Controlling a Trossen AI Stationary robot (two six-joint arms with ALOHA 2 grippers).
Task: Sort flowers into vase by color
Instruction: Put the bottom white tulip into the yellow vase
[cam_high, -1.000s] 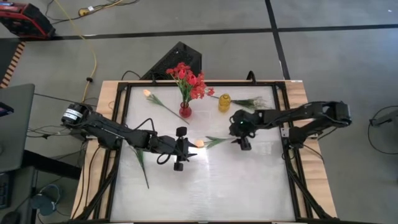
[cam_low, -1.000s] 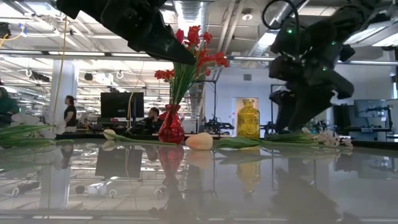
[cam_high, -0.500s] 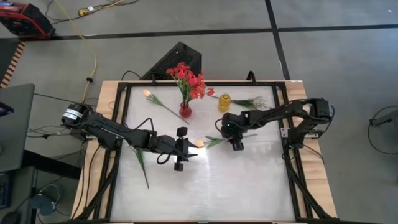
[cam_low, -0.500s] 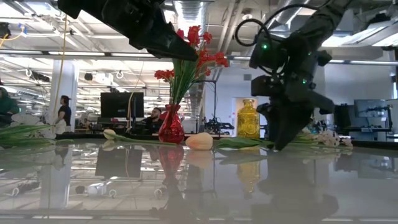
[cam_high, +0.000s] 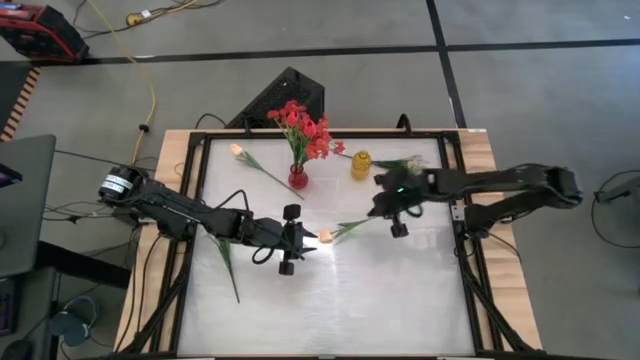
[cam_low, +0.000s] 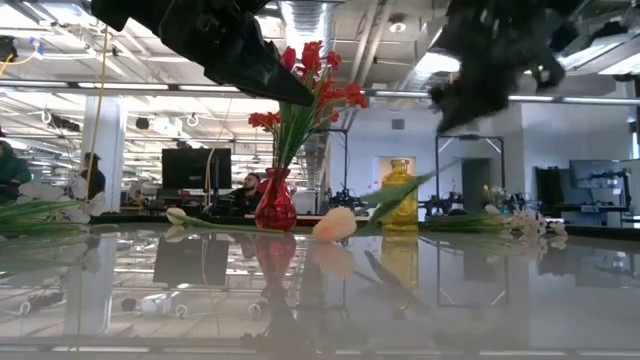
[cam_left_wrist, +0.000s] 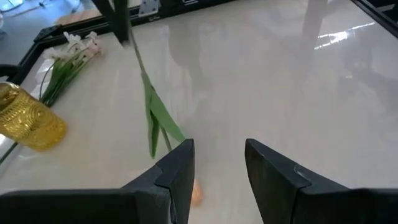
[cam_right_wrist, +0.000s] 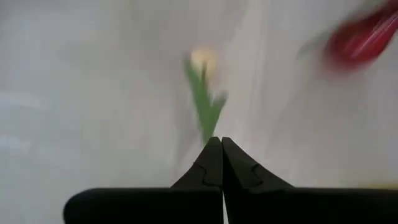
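Right gripper (cam_high: 399, 229) pinched on the peach tulip's (cam_high: 324, 236) stem, bloom drooping: light, floppy, best held mid-stem. Left gripper (cam_left_wrist: 217, 163) idles, half-open.

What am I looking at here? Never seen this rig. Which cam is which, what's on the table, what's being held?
Two robot arms at a table, sorting fake flowers by color. One camera looks down from above, one looks level across the tabletop, and one sits on each wrist.

On the table: a red vase holding red flowers, a yellow vase, white sprigs, another pale tulip.

The right end effector is shut on the stem of a peach tulip. The left end effector waits open beside its bloom.
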